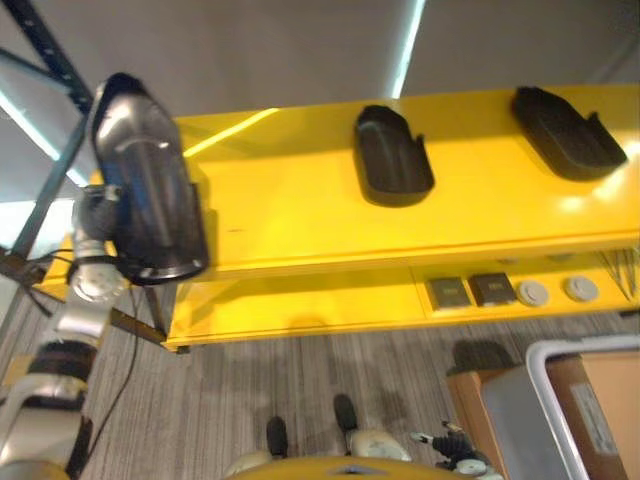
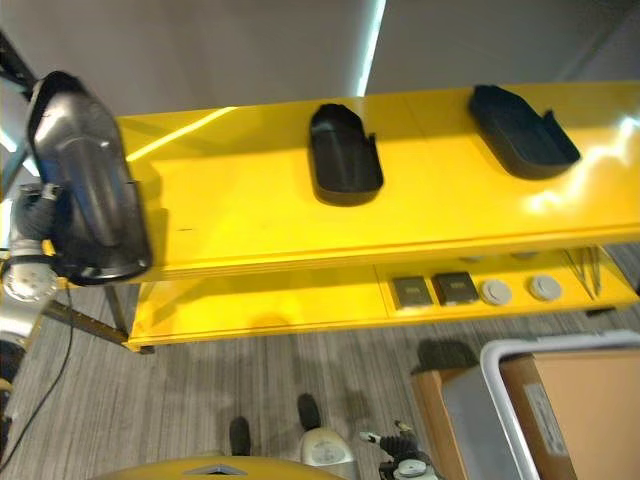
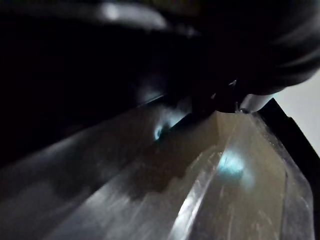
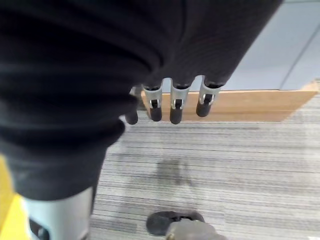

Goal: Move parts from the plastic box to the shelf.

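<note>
Left hand [image 1: 100, 215] — grip hidden — behind black part [image 1: 148, 180], upright, narrow end up.

Left arm raised at the shelf's [image 1: 300, 210] left end, its hand hidden behind a held part [image 1: 148, 180]. Right hand [image 4: 172, 100] hangs, fingers relaxed.

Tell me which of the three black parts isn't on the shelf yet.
The leftmost part, raised at the shelf's left end by the left arm; the other two lie flat on top.
</note>
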{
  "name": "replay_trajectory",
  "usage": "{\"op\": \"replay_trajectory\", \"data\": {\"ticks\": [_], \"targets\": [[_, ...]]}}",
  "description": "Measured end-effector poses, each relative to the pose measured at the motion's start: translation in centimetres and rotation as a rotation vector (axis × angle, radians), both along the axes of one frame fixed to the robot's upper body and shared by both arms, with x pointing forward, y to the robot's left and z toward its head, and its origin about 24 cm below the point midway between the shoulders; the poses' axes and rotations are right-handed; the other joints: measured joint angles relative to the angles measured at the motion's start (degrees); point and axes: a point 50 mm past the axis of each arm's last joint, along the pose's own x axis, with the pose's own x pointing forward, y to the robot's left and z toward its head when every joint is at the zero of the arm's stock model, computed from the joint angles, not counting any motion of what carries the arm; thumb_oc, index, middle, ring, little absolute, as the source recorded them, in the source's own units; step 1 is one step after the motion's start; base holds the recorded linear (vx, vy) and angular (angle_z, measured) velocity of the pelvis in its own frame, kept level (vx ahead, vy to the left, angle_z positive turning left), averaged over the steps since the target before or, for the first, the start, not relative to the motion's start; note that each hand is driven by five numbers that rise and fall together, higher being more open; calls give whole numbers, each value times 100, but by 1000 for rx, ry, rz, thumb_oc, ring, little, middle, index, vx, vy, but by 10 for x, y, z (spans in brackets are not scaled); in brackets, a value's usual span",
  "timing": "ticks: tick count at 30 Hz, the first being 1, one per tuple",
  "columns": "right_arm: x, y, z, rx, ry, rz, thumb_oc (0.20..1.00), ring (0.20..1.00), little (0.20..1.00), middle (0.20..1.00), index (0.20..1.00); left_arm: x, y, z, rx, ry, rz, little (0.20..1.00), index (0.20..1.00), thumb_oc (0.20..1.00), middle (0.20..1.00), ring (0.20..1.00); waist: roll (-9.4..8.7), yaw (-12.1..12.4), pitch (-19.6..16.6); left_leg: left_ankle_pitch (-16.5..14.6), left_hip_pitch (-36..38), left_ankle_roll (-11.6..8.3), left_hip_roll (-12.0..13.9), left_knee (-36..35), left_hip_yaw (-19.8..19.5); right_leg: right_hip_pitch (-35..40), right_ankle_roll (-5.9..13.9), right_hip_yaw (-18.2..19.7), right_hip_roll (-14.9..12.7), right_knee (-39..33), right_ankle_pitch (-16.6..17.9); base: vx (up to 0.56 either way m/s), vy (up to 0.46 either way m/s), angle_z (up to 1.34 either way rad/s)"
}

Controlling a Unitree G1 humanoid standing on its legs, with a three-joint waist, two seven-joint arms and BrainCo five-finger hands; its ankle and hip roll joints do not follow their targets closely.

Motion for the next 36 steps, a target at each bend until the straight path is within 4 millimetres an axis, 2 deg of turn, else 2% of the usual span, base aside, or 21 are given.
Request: {"op": "replay_trajectory", "data": {"ticks": [2,6,7,8,10,13,14,27,30,33,36], "targets": [[-2,0,-1,-2,17,9,1000,1000,1000,1000,1000,12,7,5,-14,56,49,200,200,200,200,200,10,-34,120,38,-88,-10,11,1,92,-108,31,87,8,0,84,-41,-14,-25],[-4,-2,-1,-13,42,17,1000,1000,1000,1000,1000,34,-6,23,-7,84,-21,200,200,200,200,200,-73,-246,365,45,-179,-32,42,11,235,-262,25,195,58,1,158,-108,-31,-17],[1,-2,-1,-18,50,42,1000,1000,1000,1000,1000,49,-13,44,44,97,-38,200,200,200,200,200,-106,-187,461,80,-328,-64,48,16,235,-413,34,225,66,2,201,-80,-37,-9],[15,-3,3,-15,27,56,1000,1000,1000,1000,1000,58,-19,69,82,66,-62,200,200,200,200,200,-123,-194,634,125,-462,-79,48,32,233,-544,18,227,66,15,266,-78,-41,-10],[27,-1,6,-6,-6,64,1000,1000,1000,1000,1000,62,-24,82,88,43,-85,200,200,200,200,200,-122,-242,738,138,-494,-106,69,30,270,-598,-53,256,99,39,333,-81,-44,-9],[38,2,8,14,-40,57,1000,1000,1000,1000,1000,68,-29,108,109,8,-103,200,200,200,200,200,-113,-253,951,122,-642,-167,95,2,255,-734,-24,249,126,27,290,-15,-19,1],[41,2,9,20,-48,46,1000,1000,1000,1000,1000,68,-27,110,106,3,-96,200,200,200,200,200,-104,-260,998,126,-659,-169,95,1,263,-757,-35,255,129,40,311,2,-12,-3],[48,4,11,31,-72,37,1000,1000,1000,1000,1000,64,-15,95,81,105,-77,200,200,200,200,200,-77,-179,1007,84,-457,-188,141,-1,356,-592,-87,297,174,37,309,28,8,-3],[55,4,14,30,-85,41,1000,1000,1000,1000,1000,61,-12,81,78,155,-92,200,200,200,200,200,-47,-149,986,84,-436,-190,149,-1,356,-574,-98,294,179,39,315,13,6,0],[60,5,15,35,-94,56,1000,1000,1000,1000,1000,61,-13,76,94,182,-106,200,200,200,200,200,-42,-108,982,86,-376,-187,157,0,352,-515,-110,290,187,40,324,0,0,0],[60,6,15,36,-89,66,1000,1000,1000,1000,1000,57,-13,64,98,210,-114,200,200,200,200,200,-20,-82,926,72,-286,-192,163,-1,332,-412,-123,281,190,39,301,2,5,2]]}}
